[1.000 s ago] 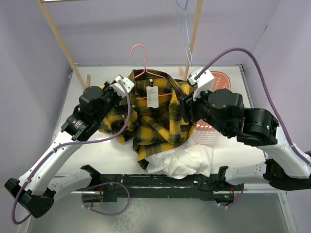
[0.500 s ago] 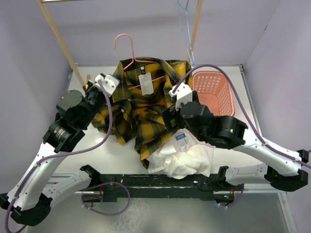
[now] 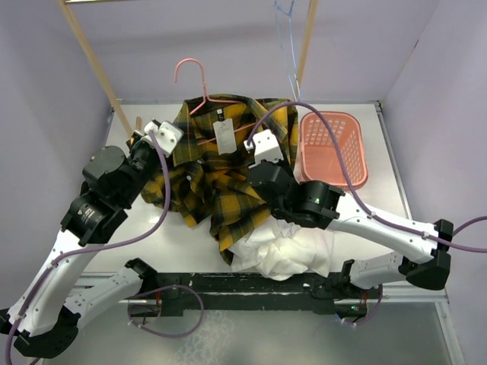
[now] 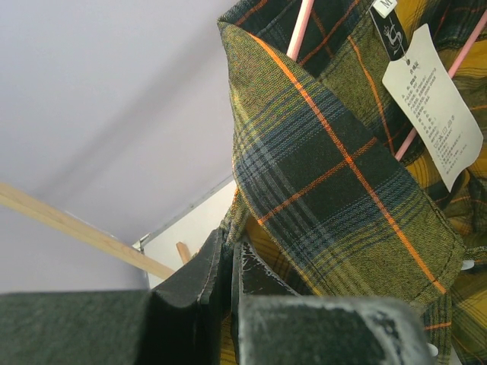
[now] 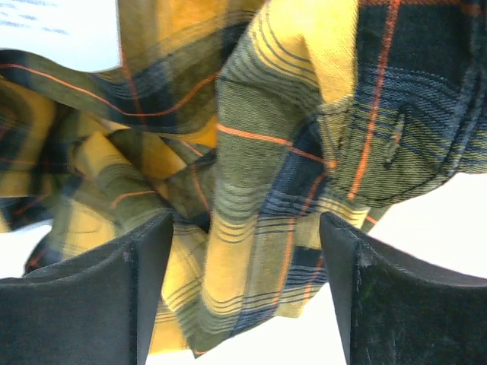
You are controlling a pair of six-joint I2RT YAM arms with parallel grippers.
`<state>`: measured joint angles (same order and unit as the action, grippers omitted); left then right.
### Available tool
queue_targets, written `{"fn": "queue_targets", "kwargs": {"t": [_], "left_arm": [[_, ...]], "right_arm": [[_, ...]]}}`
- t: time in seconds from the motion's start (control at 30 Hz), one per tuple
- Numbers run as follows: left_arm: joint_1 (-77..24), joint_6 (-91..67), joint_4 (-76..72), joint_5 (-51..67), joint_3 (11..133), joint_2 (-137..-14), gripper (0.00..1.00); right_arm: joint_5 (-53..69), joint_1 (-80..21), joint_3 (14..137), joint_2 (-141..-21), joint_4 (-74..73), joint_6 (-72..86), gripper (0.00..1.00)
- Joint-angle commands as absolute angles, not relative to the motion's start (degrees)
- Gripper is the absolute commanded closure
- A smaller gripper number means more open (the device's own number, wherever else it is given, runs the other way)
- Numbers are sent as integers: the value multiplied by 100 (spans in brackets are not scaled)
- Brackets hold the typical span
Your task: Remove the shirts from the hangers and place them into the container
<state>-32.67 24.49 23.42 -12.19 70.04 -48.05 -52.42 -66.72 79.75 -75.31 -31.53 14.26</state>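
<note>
The yellow-and-black plaid shirt (image 3: pixel 221 179) hangs on the pink-red hanger (image 3: pixel 192 78), its paper tag (image 4: pixel 432 106) facing up. My left gripper (image 4: pixel 230 262) is shut on the plaid shirt's edge by the collar (image 4: pixel 335 160). Over the shirt's right half, my right gripper (image 5: pixel 247 266) is open, with a fold of plaid fabric (image 5: pixel 259 220) hanging loose between its fingers. The white shirt (image 3: pixel 288 247) lies crumpled at the table's front. The salmon-pink container (image 3: pixel 335 152) stands at the back right with nothing visible in it. A light blue hanger (image 3: pixel 288 34) hangs on the rack.
Wooden rack poles rise at the back left (image 3: pixel 87 53) and back centre (image 3: pixel 307 42). Purple walls close in the white table (image 3: pixel 388 198) on three sides. The right arm's forearm (image 3: pixel 373 224) stretches over the table in front of the container.
The hanger and plaid shirt have shifted up and left with the left gripper. The right arm swung from the container's side to the shirt's middle, and its jaws narrowed.
</note>
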Motion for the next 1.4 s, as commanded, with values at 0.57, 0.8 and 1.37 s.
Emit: {"fn": "queue_targets", "kwargs": {"t": [0.57,0.8,1.37], "left_arm": [[-3224,1911,3286,-911,7144,-3378,100],[-3230,2041,3454,383,7016,-2819,100],[-3228,2180,3714,592,6373,-2827,100]], "right_arm": [[-5053,-6665,10654,-5182,-4688,806,100],[-4748,-6668,10608,-5426,-4861,883,100],[-4608,-6668,10398,-5498,-3159,261,100]]}}
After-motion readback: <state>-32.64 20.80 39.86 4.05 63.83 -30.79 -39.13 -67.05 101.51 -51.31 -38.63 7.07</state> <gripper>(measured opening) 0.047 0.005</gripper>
